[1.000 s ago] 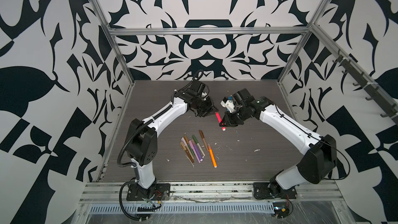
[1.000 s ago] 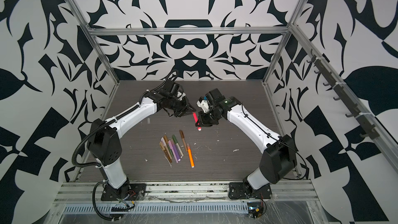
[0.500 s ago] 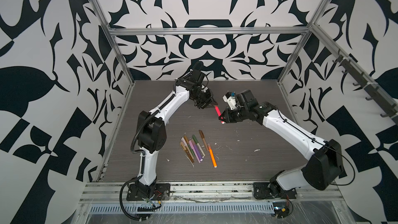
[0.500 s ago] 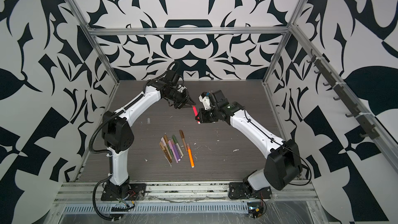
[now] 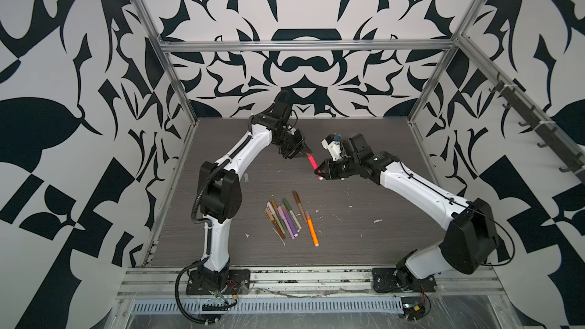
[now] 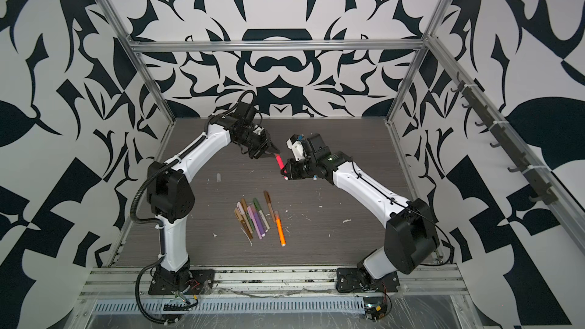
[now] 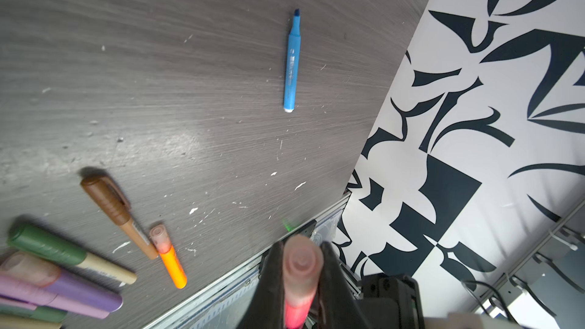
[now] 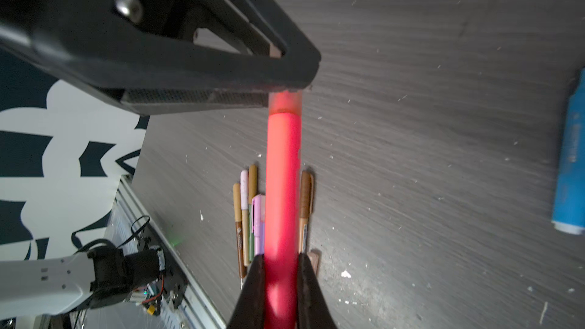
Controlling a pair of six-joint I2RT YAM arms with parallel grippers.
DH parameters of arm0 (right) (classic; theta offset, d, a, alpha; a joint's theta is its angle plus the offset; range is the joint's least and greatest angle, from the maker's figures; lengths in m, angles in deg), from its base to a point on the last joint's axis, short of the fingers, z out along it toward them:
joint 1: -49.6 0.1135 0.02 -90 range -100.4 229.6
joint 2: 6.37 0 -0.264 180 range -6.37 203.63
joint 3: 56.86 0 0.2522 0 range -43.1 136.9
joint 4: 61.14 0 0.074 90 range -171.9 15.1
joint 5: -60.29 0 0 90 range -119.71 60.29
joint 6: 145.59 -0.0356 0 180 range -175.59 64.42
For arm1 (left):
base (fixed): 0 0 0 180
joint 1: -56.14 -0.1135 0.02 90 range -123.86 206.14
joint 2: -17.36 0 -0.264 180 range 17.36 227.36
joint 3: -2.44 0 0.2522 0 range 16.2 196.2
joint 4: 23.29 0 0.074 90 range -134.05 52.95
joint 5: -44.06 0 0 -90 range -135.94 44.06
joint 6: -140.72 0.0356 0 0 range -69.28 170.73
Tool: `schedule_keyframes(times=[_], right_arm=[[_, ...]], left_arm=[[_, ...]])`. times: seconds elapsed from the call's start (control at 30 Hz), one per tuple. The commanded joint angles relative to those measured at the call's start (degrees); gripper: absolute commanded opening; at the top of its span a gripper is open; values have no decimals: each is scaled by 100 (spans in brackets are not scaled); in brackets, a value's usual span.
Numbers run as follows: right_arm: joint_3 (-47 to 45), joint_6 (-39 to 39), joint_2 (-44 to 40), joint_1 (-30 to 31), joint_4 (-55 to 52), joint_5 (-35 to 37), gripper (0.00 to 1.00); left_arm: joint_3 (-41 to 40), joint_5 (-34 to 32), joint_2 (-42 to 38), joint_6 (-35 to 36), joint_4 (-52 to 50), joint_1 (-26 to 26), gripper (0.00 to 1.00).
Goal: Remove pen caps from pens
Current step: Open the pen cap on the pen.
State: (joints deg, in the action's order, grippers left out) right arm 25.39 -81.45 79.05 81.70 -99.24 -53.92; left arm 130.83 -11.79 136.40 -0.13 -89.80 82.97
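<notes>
Front of table (image 5: 364, 242): the pile of capped pens (image 5: 283, 216) and the orange pen (image 5: 311, 231) beside it lie as they did a second ago. A blue pen (image 7: 292, 61) lies alone, uncapped, apart from the pile.

Mid-table, in the air: the red-pink pen (image 5: 312, 162) now sits higher and farther back than a second ago. The right gripper (image 5: 320, 174) pinches its barrel. The left gripper (image 5: 305, 153) pinches its pale pink cap (image 7: 302, 264), which is seated on the barrel. The left arm stands more upright than before.
</notes>
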Motion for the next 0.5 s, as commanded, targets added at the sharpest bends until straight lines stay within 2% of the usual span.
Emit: schedule_keyframes(times=[0.0, 0.17, 0.33, 0.47], right_arm=[[-357, 26, -339, 354, -1811, -1200, 0], [-396, -15, -439, 354, -1803, -1183, 0], [-532, -85, -550, 360, -1768, -1209, 0], [-673, -120, -669, 377, -1776, -1209, 0]], left_arm=[[679, -1292, 311, -79, 1186, -659, 0], [656, -1349, 324, 58, 1119, -777, 0], [529, -1323, 360, 54, 1318, -1134, 0], [1009, -1381, 628, 80, 1173, -1261, 0]])
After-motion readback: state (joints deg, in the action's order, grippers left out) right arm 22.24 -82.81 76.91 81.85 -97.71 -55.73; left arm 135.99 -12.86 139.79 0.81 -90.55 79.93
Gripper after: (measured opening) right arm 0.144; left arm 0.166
